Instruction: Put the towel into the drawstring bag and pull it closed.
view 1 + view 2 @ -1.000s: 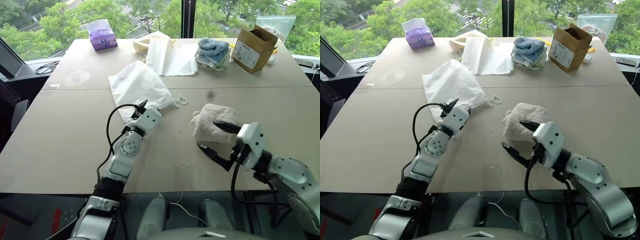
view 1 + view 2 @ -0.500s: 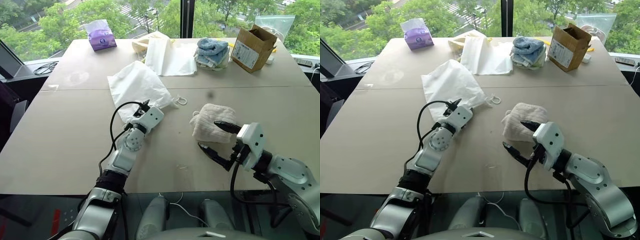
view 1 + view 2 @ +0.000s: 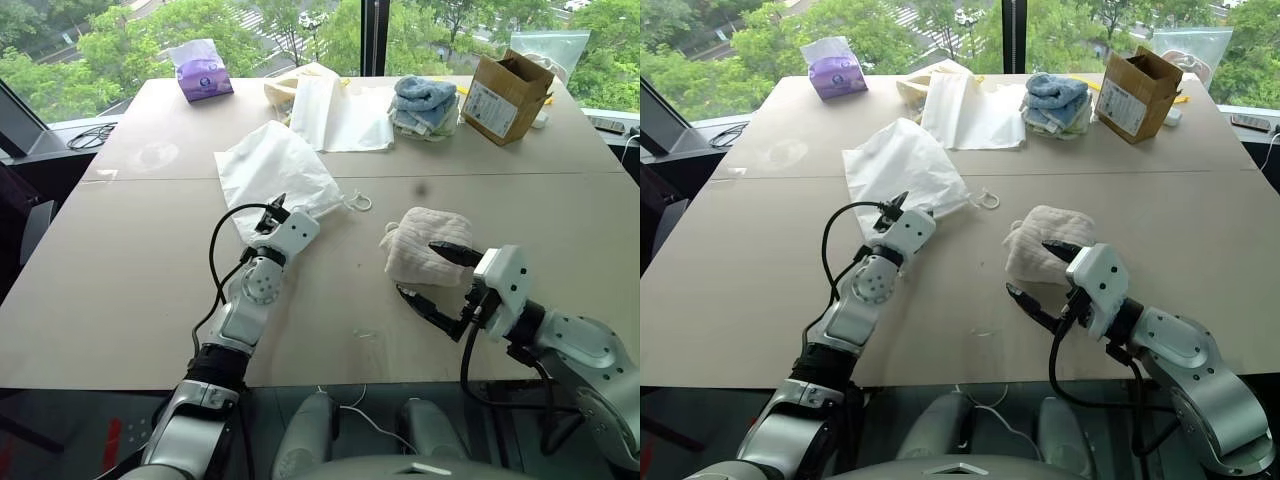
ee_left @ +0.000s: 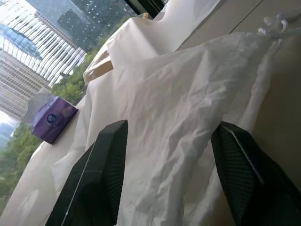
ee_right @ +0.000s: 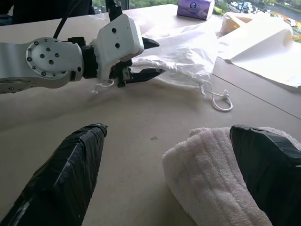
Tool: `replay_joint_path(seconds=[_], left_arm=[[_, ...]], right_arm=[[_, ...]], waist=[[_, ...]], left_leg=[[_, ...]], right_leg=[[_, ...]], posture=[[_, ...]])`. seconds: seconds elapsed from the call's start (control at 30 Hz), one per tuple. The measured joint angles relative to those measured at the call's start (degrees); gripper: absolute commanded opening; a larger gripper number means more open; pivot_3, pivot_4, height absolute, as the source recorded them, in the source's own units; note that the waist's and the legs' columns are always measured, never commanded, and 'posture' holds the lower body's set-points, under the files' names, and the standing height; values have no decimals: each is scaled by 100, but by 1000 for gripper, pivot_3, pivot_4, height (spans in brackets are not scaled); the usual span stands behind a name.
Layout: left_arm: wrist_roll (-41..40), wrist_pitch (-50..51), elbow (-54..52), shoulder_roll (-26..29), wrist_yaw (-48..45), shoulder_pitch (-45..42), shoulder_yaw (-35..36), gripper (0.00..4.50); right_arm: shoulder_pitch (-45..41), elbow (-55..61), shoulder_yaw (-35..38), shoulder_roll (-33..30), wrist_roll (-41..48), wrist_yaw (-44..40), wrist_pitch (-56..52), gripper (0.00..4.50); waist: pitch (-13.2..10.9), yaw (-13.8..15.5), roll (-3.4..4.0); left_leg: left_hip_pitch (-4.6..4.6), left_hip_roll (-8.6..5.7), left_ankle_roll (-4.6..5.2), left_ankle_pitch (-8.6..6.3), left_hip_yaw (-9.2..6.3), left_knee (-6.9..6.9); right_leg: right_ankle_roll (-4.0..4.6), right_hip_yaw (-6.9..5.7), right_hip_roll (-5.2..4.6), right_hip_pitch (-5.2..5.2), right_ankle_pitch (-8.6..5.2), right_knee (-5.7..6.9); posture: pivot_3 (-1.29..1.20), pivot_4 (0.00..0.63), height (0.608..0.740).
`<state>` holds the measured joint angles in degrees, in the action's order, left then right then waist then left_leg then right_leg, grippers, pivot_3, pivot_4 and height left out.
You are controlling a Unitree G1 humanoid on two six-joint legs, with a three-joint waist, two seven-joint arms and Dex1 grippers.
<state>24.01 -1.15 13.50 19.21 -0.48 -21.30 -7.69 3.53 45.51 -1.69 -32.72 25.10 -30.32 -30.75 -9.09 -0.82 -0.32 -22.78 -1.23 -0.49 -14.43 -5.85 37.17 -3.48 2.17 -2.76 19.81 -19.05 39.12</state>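
A wide tan table (image 3: pixel 120 260) stands before windows full of green trees. The drawstring bag (image 3: pixel 272 170) lies flat at centre, the left gripper (image 5: pixel 149 60) at its near edge with its jaws parted. At four o'clock the towel (image 3: pixel 420 245) sits between the right gripper's (image 3: pixel 435 272) wide-spread fingers — one finger hovers above it. At the far edge — a purple tissue pack (image 3: pixel 204 72) at eleven, a cardboard box (image 3: pixel 508 95) at one.

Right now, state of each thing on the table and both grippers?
drawstring bag: flat on table, empty, cords loose.
towel: bunched lump on table, outside the bag.
left gripper: open at the bag's edge, holding nothing.
right gripper: open wide, fingers astride the towel's near end.
cardboard box: flaps open.
blue cloths: stacked.
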Motion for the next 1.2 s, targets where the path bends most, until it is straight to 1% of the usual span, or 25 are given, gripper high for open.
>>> replay_joint_path(seconds=[0.33, 0.5, 0.7, 0.9, 0.93, 0.97, 1.0, 1.07, 1.1, 1.2], left_arm=[[117, 442, -542, 62, 316, 476, 297, 2781], [114, 524, -549, 148, 399, 470, 479, 2781], [65, 423, -72, 455, 366, 292, 534, 2781], [-29, 94, 555, 752, 115, 19, 531, 2781], [-63, 28, 629, 777, 44, -39, 525, 2212], [-94, -69, 705, 819, -56, -112, 508, 1922], [-123, -135, 740, 865, -128, -168, 509, 1470], [-182, -262, 741, 937, -365, -279, 488, 363], [-199, -277, 710, 955, -493, -325, 485, 38], [-341, -128, 494, 1020, -1019, -401, 448, 38]], right_arm=[[-4, -1, -1, 1, -2, -10, 22, 4500], [-7, -1, -6, 10, -12, -9, 23, 4500], [-22, -2, -23, 53, -52, -4, 32, 4500], [-54, -27, -64, 111, -136, -8, 90, 4500], [-57, -44, -64, 113, -152, -10, 94, 4500], [-63, -63, -65, 119, -168, -14, 97, 4500], [-66, -66, -65, 122, -178, -18, 99, 4500], [-85, -66, -68, 143, -196, -21, 103, 4500], [-98, -66, -73, 156, -202, -21, 105, 4500], [-109, -69, -78, 174, -213, -23, 109, 4500]], waist=[[0, 6, 0], [0, 6, 0], [0, 2, 0], [0, 3, 0], [0, 3, 0], [0, 6, -1], [0, 9, 0], [0, 9, 0], [0, 6, 0], [0, 2, 0]], left_leg=[[0, 3, 0, 0, -2, 1], [0, 2, 0, 0, -2, 2], [1, 1, 0, 0, -3, 2], [1, 0, 0, 0, -4, 3], [1, 0, 0, 0, -4, 3], [1, 0, 0, 0, -4, 3], [1, 1, 0, 0, -5, 3], [1, 0, 0, 0, -6, 3], [1, 0, -1, 0, -5, 3], [1, -1, -1, 1, -5, 3]], right_leg=[[0, -1, -2, 0, 0, 2], [0, -1, -2, 0, 0, 4], [0, -2, -2, 1, 0, 7], [0, -4, -3, 1, 0, 10], [0, -4, -3, 1, 0, 10], [0, -5, -3, 1, 0, 10], [0, -5, -4, 1, 0, 11], [0, -6, -5, 1, 0, 11], [0, -6, -5, 1, 0, 11], [0, -6, -4, 2, 0, 13]], posture=[[0, 150, 740], [0, 150, 740], [0, 150, 740], [0, 150, 740], [0, 150, 740], [0, 150, 740], [0, 150, 740], [0, 150, 740], [0, 150, 740], [0, 150, 740]])
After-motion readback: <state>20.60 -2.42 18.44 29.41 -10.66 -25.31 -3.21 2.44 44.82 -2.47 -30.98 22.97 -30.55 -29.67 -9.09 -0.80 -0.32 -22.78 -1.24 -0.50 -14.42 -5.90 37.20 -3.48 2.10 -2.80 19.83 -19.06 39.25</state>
